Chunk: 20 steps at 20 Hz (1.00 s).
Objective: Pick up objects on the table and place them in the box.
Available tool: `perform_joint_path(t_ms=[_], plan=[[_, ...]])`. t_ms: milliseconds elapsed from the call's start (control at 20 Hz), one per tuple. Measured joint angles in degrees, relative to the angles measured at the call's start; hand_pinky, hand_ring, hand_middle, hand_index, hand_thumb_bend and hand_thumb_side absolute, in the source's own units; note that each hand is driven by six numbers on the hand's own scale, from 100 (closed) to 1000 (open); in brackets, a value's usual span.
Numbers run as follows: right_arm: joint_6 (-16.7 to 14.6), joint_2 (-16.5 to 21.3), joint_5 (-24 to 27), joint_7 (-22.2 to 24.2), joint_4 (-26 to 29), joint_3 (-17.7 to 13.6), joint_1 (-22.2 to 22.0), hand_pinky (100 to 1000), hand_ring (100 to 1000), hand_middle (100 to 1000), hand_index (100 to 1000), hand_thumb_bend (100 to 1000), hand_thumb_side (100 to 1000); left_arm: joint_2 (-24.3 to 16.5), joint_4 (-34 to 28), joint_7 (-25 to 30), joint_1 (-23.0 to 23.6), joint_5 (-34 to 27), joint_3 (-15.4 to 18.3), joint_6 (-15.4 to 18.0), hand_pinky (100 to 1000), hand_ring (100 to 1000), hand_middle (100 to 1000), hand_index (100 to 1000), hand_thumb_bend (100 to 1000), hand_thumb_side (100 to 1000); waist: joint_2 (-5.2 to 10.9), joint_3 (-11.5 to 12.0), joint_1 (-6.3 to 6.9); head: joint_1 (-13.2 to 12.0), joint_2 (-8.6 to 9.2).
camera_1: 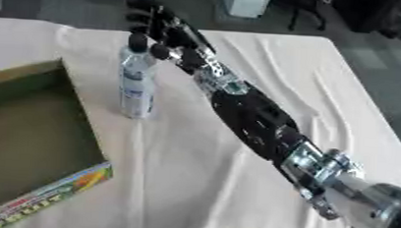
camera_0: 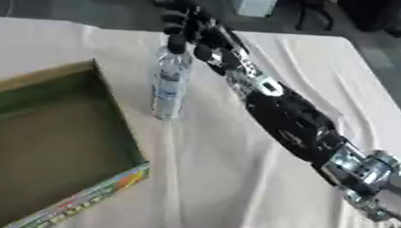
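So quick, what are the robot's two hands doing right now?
Right hand: open, fingers spread just behind the top of the water bottle, holding nothing yet.
Left hand: not in view.

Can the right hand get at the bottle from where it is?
Probably yes. The right hand is already at the top of the upright bottle, fingers open beside its cap, and nothing lies between them on the table.
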State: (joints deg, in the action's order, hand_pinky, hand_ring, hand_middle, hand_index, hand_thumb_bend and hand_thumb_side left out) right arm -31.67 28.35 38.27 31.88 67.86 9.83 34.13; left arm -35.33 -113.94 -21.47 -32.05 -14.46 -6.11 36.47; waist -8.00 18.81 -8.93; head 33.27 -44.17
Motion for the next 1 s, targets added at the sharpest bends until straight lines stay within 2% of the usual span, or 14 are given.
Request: perform_joint_path(t_ms=[600,1000], plan=[[0.0,0.0,-1.5,0.0,0.6,0.4,0.0,897,917,948,1000,835,247,0.0,0.0,0.1,0.0,-0.2,0.0,0.1,769,835,841,787,164,1000,0.00,0.0,0.00,0.0,0.00],[0.0,0.0,-4.0,0.0,0.9,1.6,0.0,922,936,963,1000,850,261,0.0,0.0,0.3,0.0,-0.2,0.0,0.1,770,835,841,787,164,1000,0.00,0.0,-0.01,0.0,0.00]])
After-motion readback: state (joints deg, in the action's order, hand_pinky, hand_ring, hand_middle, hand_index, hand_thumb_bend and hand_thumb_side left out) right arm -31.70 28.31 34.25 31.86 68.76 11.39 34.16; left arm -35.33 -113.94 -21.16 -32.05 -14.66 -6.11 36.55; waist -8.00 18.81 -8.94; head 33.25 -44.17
